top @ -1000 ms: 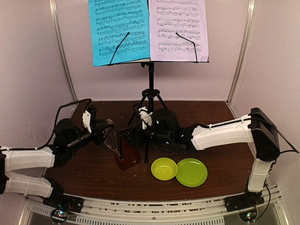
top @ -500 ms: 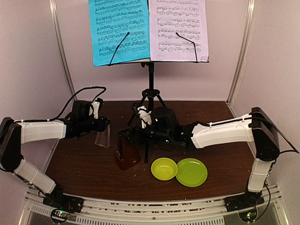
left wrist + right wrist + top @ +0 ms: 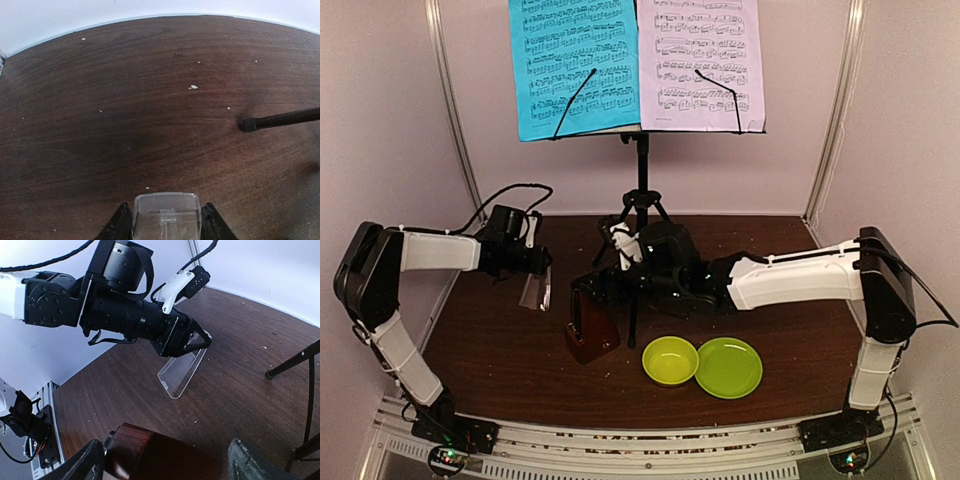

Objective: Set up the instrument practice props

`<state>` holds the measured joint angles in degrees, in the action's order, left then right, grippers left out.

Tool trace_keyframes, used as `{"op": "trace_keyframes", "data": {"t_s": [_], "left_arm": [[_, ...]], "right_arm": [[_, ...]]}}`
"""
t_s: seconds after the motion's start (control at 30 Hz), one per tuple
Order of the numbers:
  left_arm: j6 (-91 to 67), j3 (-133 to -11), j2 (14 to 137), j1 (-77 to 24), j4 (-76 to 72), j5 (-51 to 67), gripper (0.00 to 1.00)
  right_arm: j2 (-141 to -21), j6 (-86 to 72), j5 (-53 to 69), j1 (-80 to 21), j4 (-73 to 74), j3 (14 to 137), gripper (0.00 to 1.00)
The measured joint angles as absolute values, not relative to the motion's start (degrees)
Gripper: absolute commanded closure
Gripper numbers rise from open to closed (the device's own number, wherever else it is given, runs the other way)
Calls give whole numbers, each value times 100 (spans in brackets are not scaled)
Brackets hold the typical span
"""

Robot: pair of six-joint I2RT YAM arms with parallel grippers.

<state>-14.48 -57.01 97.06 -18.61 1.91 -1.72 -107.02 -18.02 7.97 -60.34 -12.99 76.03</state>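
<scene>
Toward 12 o'clock on the table (image 3: 500, 372): black tripod music stand (image 3: 642, 190), upright, feet on the dark wood. Carries two pages side by side on its desk: blue sheet of music (image 3: 575, 65) on the 9 o'clock half, pale lilac-white sheet (image 3: 700, 60) on the 3 o'clock half, both pinned under thin black wire arms.

Just toward 6 o'clock of the stand's post: small brown wooden metronome (image 3: 592, 340), standing on the table without its cover. Sits inside the right gripper (image 3: 170, 460), which reaches in from 3 o'clock. With jaws spread wide, straddles the wooden body, one finger close against one side, the other a little clear of it. Cannot tell whether either finger truly presses.

Toward 10 o'clock of the metronome and apart from it: clear cover (image 3: 182, 372), tilted, upper end clamped in the left gripper (image 3: 166, 224). With jaws closed on the cover's two sides, hangs it low over bare wood. Cannot tell whether its lower end touches. From the left wrist, shows one rubber-tipped leg of the music stand at 3 o'clock.

Toward 4 o'clock of the metronome: yellow-green bowl (image 3: 670, 360), with green plate (image 3: 730, 368) touching at its 3 o'clock side.
</scene>
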Motion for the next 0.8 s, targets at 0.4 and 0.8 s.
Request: {"op": "trace_keyframes", "data": {"t_s": [0.4,0.8], "left_arm": [[-1225,-6281,10071,-1649,497,-366,37],[-1103,-5616,9085,-1649,165,419,49]], "right_arm": [[-10433,-1741,880,-6045,-928,7749,6],[-9439,-1669,851,-6125,-972,7046,23]]}}
